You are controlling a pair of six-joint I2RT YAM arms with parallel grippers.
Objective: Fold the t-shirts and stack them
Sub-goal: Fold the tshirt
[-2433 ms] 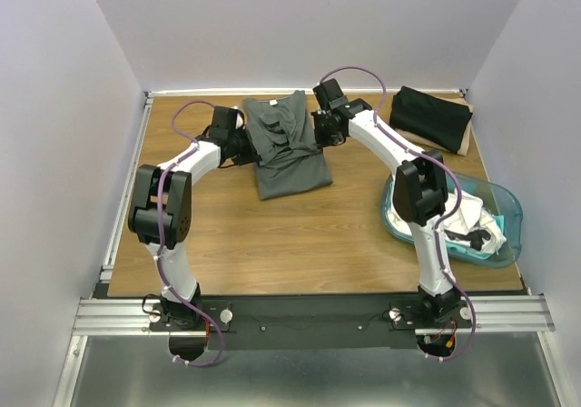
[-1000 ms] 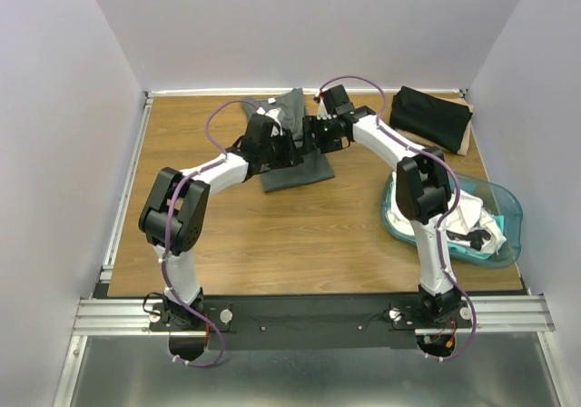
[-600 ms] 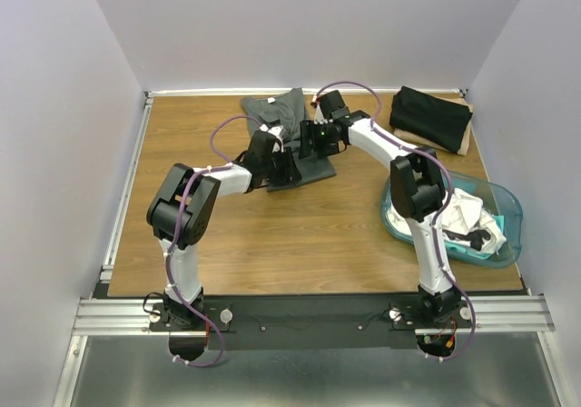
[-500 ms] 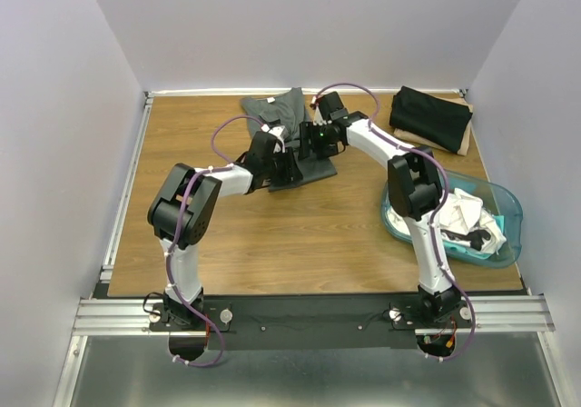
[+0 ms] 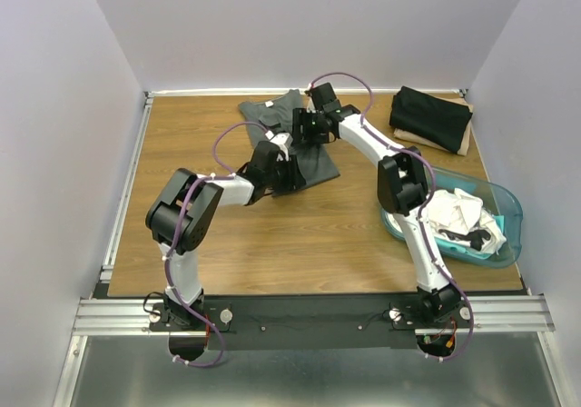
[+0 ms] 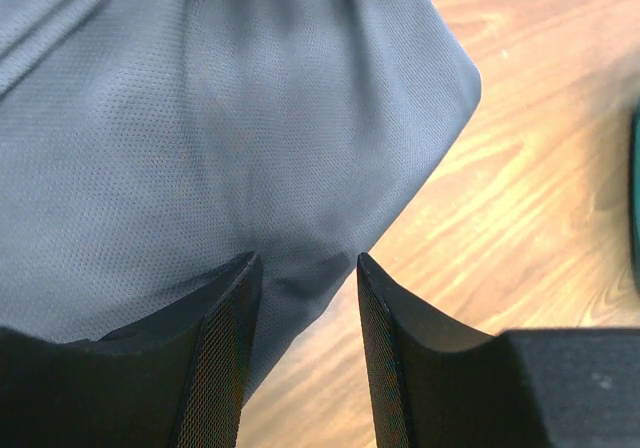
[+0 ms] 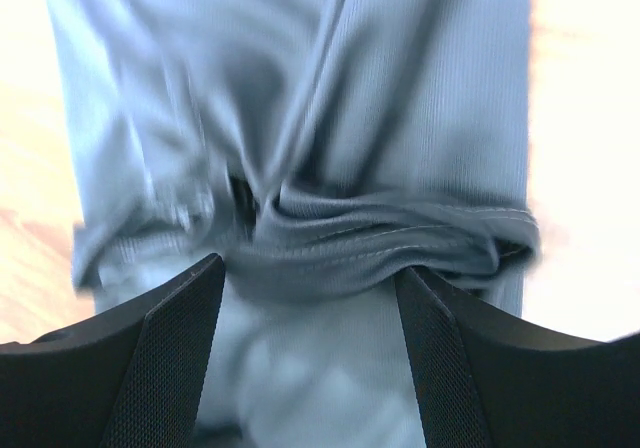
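Wrist views: left claw (image 6: pixel 305 263) nips edge of grey shirt (image 6: pixel 250 118); right claw (image 7: pixel 310 268), set wider, grips bunched hem, both likely holding to draw a fold; shirt lies on far worktop (image 5: pixel 272 234)

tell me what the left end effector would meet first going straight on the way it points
The dark grey t-shirt: its fabric sits between the fingers of the left end effector; depth beyond it is unclear.

Looking down from above and behind over the whole table (image 5: pixel 227 234), and close from each wrist onto one grey t-shirt (image 6: pixel 250 118).
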